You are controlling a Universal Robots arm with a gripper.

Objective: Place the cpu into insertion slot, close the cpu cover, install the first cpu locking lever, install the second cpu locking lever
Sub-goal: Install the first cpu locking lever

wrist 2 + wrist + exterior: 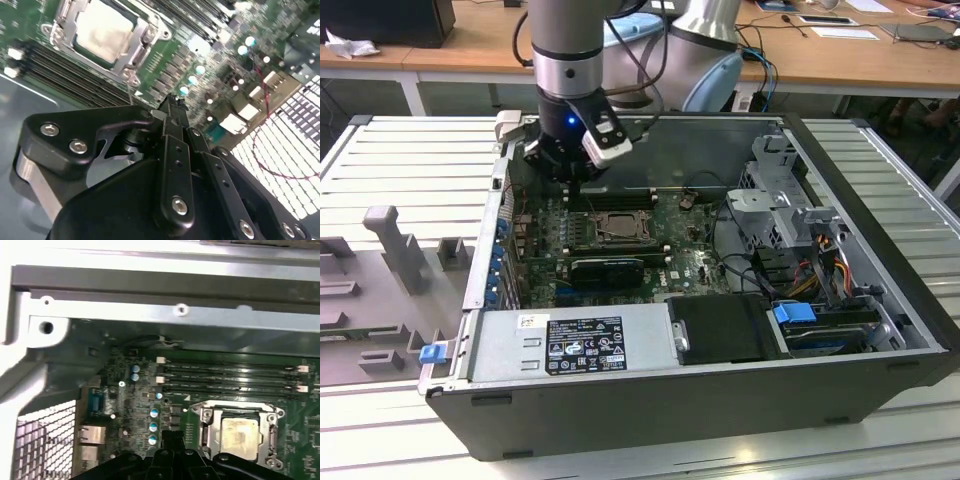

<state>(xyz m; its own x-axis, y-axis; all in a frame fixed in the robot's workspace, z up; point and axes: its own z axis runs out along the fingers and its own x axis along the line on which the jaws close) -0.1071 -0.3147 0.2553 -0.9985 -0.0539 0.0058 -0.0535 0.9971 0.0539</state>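
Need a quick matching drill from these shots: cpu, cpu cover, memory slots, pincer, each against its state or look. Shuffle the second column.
Column one:
1. cpu
2. cpu cover
3. memory slots
4. pincer

Column two:
A. long, black, in parallel rows
B. black, poised over the green motherboard, holding nothing
C. metal frame lying down around the chip
D. pale silver-grey square, seated inside the frame

Pairs: 1-D, 2-C, 3-A, 4-B
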